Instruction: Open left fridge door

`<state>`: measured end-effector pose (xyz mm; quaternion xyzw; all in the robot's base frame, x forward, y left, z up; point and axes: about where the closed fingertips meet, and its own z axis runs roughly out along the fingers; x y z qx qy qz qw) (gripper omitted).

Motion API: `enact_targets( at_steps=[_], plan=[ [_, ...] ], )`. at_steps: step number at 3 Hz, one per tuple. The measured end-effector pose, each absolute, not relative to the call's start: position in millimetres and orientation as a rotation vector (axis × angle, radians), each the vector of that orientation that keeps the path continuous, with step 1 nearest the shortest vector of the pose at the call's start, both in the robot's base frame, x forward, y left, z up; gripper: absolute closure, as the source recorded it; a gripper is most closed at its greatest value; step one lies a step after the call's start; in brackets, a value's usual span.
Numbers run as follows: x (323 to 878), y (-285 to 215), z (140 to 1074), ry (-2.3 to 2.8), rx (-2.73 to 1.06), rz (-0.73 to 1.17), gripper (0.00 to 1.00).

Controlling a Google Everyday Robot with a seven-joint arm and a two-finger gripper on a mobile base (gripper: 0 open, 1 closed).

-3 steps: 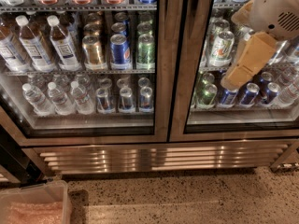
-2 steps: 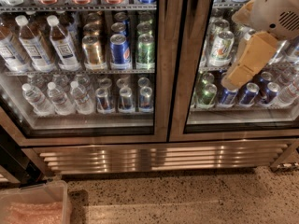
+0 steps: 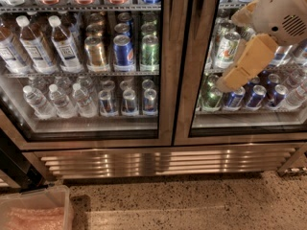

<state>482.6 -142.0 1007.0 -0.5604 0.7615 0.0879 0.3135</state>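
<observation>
Gripper (image 3: 224,84) moved slightly at 2 o'clock, over right door (image 3: 183,80), opening unreadable; left fridge door (image 3: 86,66) at 9 o'clock shut, unreached.

The tan gripper (image 3: 230,79) is at two o'clock, under a white arm shell (image 3: 283,13). The clear glass left fridge door (image 3: 86,66) has a bronze-tinted steel frame with black edging. At six o'clock, the brown stone floor (image 3: 201,200) has dark and pale speckles.
</observation>
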Motion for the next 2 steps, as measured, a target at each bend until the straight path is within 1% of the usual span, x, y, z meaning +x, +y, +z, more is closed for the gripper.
enact_targets(
  at_steps=[1, 2],
  plan=[
    [487.0, -105.7, 1024.6, 1.904, -1.480, 0.302, 0.00],
    [492.4, -79.3, 1038.9, 1.846, -1.521, 0.317, 0.00]
  ],
)
